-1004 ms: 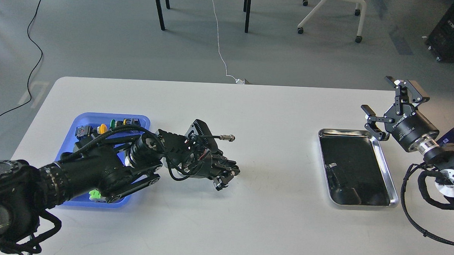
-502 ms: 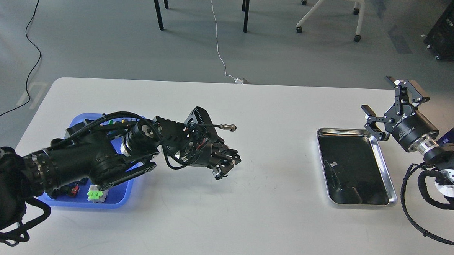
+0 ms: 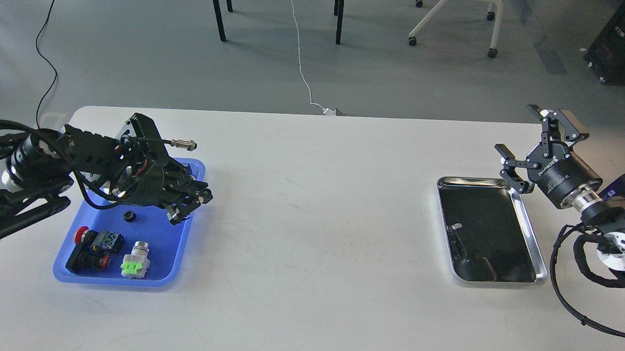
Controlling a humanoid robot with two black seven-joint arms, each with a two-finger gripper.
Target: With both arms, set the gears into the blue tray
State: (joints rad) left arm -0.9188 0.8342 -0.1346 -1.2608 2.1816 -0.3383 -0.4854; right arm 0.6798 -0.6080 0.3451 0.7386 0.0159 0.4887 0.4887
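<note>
The blue tray (image 3: pixel 168 245) lies at the table's left. One small black gear (image 3: pixel 129 216) rests on its floor near the middle. My left gripper (image 3: pixel 191 207) hovers over the tray's right rim, to the right of that gear. Its dark fingers lie close together, and whether anything sits between them is hidden. My right gripper (image 3: pixel 529 147) is raised at the far right, above the far corner of the steel tray, open and empty.
Coloured push-button switches (image 3: pixel 94 241) and a green-and-silver one (image 3: pixel 134 260) lie in the blue tray's near half. A shiny steel tray (image 3: pixel 534 238) with a dark bottom sits at the right. Chair and table legs stand on the floor beyond the table.
My left arm has swung left from the table's middle, carrying its gripper over the blue tray and uncovering the tray's contents. The right arm has barely moved.
</note>
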